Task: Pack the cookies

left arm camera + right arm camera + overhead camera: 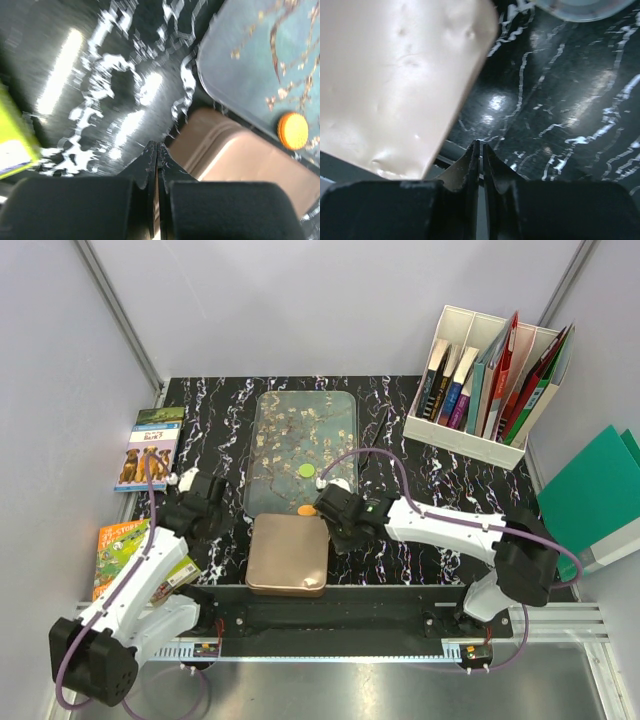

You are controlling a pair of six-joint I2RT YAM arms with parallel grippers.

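Note:
An orange cookie (305,509) lies at the near edge of the blossom-patterned tray (290,430). A green cookie (306,472) lies further in on the tray. The orange cookie also shows in the left wrist view (293,131), on the tray (250,60). A closed rose-gold tin (288,553) stands just in front of the tray. My left gripper (207,515) is shut and empty, left of the tin (240,155). My right gripper (335,530) is shut and empty beside the tin's right edge (395,80). Other cookies are out of view.
Several picture books (152,447) (125,550) lie at the table's left edge. A white file rack with books (490,380) stands at the back right, and a green folder (595,490) at the right. The table is black marble (420,540).

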